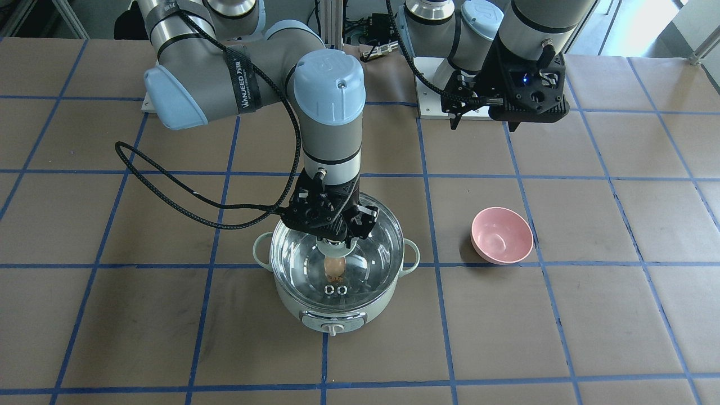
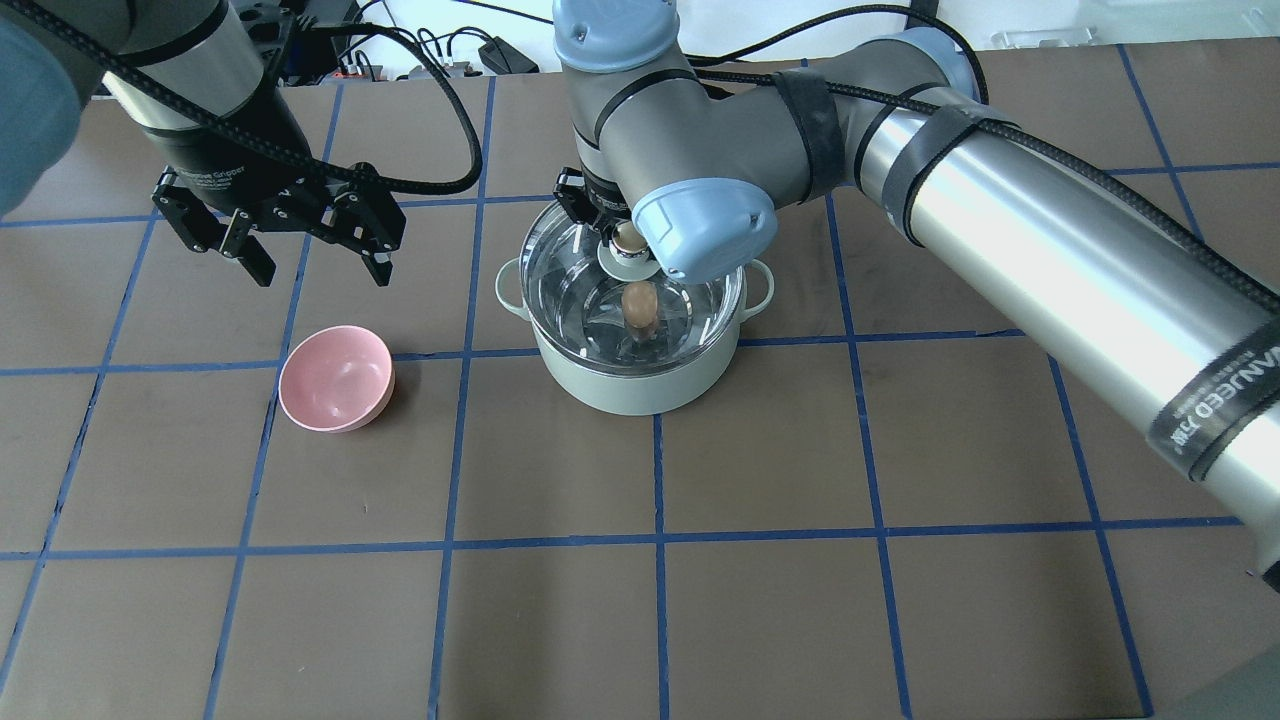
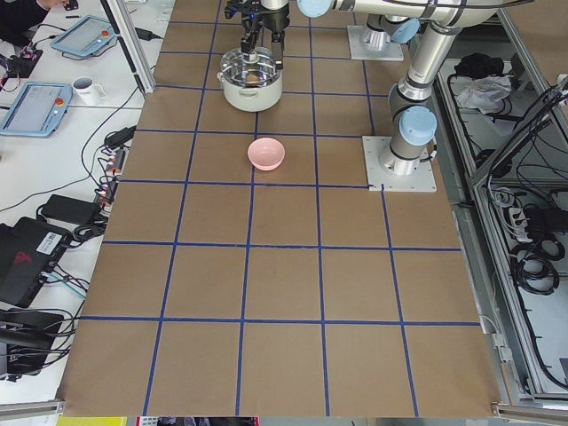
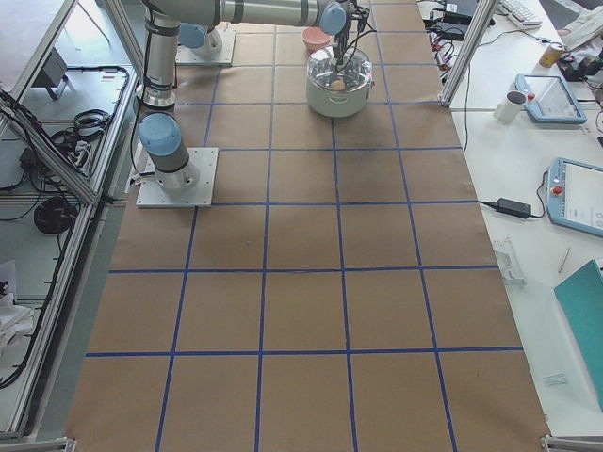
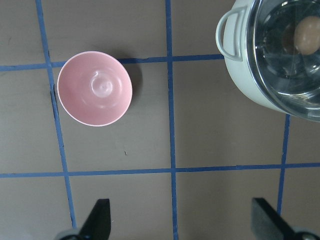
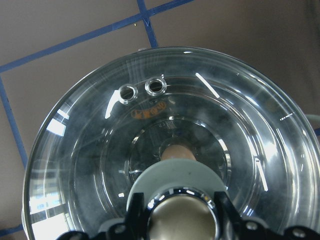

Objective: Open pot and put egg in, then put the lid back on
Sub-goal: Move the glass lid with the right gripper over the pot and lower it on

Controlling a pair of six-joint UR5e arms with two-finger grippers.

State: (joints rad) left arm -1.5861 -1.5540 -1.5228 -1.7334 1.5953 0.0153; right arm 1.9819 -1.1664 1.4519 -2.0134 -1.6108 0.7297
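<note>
The left gripper (image 2: 322,265) hangs above the table (image 2: 800,560), its fingers (image 5: 100,220) spread wide with nothing between them. Just in front of it, a pink bowl (image 2: 335,378) stands upright on the table, apart from everything else. To the right of the bowl, well clear of it, stands the pot (image 2: 640,388), with one loop handle on each side. The lid (image 2: 570,285) lies level on the pot's rim. Through the glass the egg (image 2: 639,304) shows inside the pot, on the steel bottom near the middle. Two vent rings (image 6: 155,86) sit near the lid's edge. The right gripper (image 6: 180,216) comes straight down over the pot's centre, and its fingers (image 6: 132,222) are clenched on the lid's knob (image 6: 180,210), one pressing each side.
</note>
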